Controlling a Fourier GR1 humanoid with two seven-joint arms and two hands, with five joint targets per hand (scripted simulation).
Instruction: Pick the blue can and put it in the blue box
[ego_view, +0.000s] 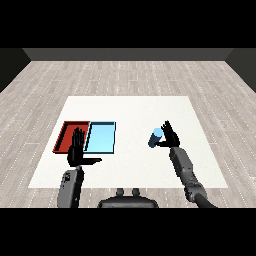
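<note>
Nearest to us, both grey forearms come in from the lower corners of the head view. Our left forearm (70, 187) rises almost straight up, and our left hand (78, 150) sits above it with fingers straight and spread and the thumb stuck out to the right, released and holding nothing. Its fingertips overlap the inside of the red tray, towards its far edge.

Our right forearm (186, 170) slants in from the lower right. Our right hand (169, 135) is at its end, fingers straight and fanned upward, relaxed rather than clenched. The blue can (155, 137) is immediately to the left of this hand, tilted, its pale top pointing up and to the right. The can appears to touch the hand at the palm side, but we see no fingers curled round it.

Between the can and the trays lies only bare white table (130, 165).

Farther back on the left, the red tray (70, 135) and the light blue tray (101, 137) lie side by side, touching, red on the outer side. We see nothing inside either of them. The can is well apart from the blue tray, off to its right.
</note>
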